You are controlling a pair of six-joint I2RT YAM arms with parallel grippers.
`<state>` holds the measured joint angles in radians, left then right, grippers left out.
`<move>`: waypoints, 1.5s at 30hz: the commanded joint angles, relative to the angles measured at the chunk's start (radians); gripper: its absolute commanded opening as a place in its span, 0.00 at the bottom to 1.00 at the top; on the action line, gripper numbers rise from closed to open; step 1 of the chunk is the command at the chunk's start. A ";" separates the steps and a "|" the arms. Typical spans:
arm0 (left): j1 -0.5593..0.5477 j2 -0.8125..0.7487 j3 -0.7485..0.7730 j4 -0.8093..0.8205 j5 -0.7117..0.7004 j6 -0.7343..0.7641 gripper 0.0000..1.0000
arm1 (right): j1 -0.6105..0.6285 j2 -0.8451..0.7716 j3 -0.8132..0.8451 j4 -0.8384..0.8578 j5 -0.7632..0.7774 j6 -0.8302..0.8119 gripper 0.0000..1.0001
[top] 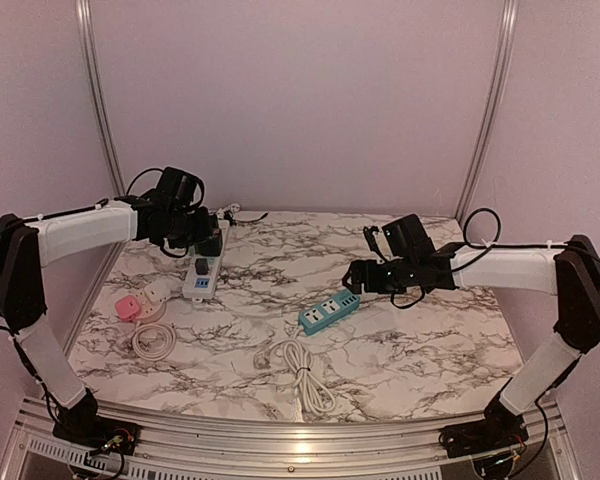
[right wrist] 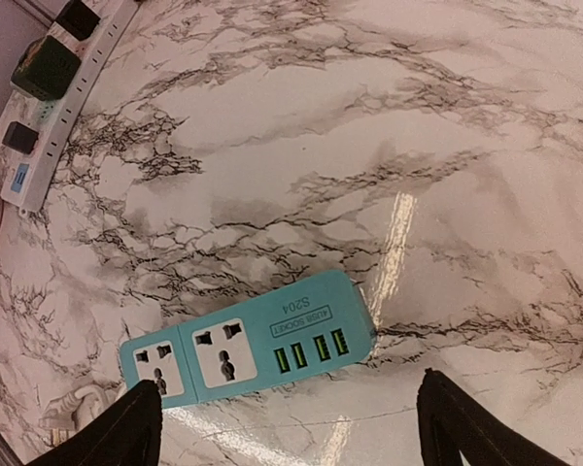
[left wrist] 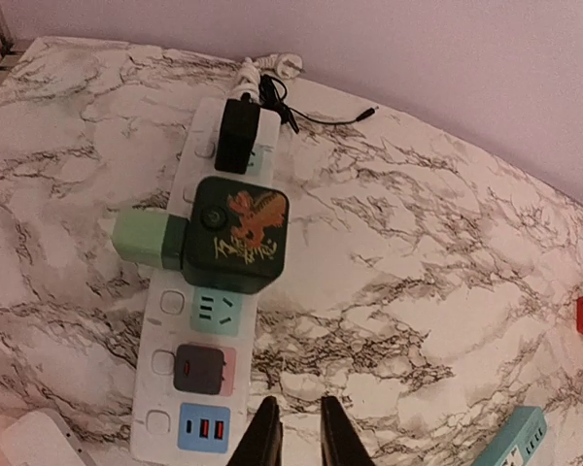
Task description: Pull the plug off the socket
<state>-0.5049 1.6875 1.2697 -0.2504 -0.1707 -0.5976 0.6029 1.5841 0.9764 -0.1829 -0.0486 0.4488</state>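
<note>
Near white strip (left wrist: 157, 330), left claw (left wrist: 299, 403) narrow, fingers (left wrist: 265, 437) cropped, right claw (right wrist: 287, 383) wide, dark plug (left wrist: 235, 233) hiding its prongs

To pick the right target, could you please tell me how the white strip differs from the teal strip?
The white strip is long and carries several plugs; the teal strip is short with nothing plugged in. White lies below the left claw, teal below the right claw. Both lie flat and have USB ports.
</note>
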 commanded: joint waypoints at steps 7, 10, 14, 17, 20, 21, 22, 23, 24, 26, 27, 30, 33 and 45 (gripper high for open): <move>0.152 0.295 0.390 -0.195 -0.100 0.222 0.54 | 0.008 -0.031 0.048 -0.063 0.044 -0.018 0.88; 0.173 0.379 0.475 -0.204 -0.063 0.232 0.65 | 0.008 -0.045 0.041 -0.069 0.044 -0.019 0.88; 0.196 0.494 0.623 -0.230 0.015 0.229 0.78 | 0.007 -0.072 0.022 -0.074 0.044 -0.019 0.88; 0.211 0.575 0.716 -0.237 0.099 0.225 0.90 | 0.008 -0.091 0.008 -0.083 0.077 -0.018 0.88; 0.215 0.666 0.834 -0.293 0.120 0.238 0.98 | 0.008 -0.108 -0.013 -0.085 0.088 -0.016 0.88; 0.216 0.697 0.878 -0.323 0.110 0.242 0.99 | 0.007 -0.113 -0.017 -0.087 0.090 -0.014 0.88; 0.215 0.728 0.915 -0.346 0.102 0.244 0.99 | 0.007 -0.117 -0.023 -0.089 0.093 -0.013 0.88; 0.215 0.751 0.941 -0.362 0.100 0.246 0.99 | 0.008 -0.121 -0.026 -0.091 0.095 -0.013 0.88; 0.216 0.769 0.957 -0.372 0.095 0.245 0.99 | 0.006 -0.125 -0.028 -0.092 0.098 -0.013 0.88; 0.216 0.794 0.971 -0.387 0.079 0.240 0.99 | 0.008 -0.131 -0.029 -0.096 0.100 -0.013 0.88; 0.217 0.803 0.974 -0.390 0.073 0.240 0.99 | 0.007 -0.133 -0.030 -0.097 0.104 -0.013 0.88; 0.216 0.825 0.974 -0.392 0.089 0.236 0.99 | 0.008 -0.135 -0.028 -0.102 0.110 -0.015 0.88; 0.212 0.839 0.973 -0.393 0.128 0.229 0.99 | 0.007 -0.137 -0.028 -0.102 0.113 -0.016 0.88; 0.154 0.824 0.970 -0.408 0.240 0.247 0.99 | 0.007 -0.113 -0.016 -0.092 0.111 -0.018 0.88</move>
<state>-0.3183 2.4981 2.2322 -0.5850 0.0044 -0.3473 0.6041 1.4712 0.9451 -0.2661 0.0521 0.4393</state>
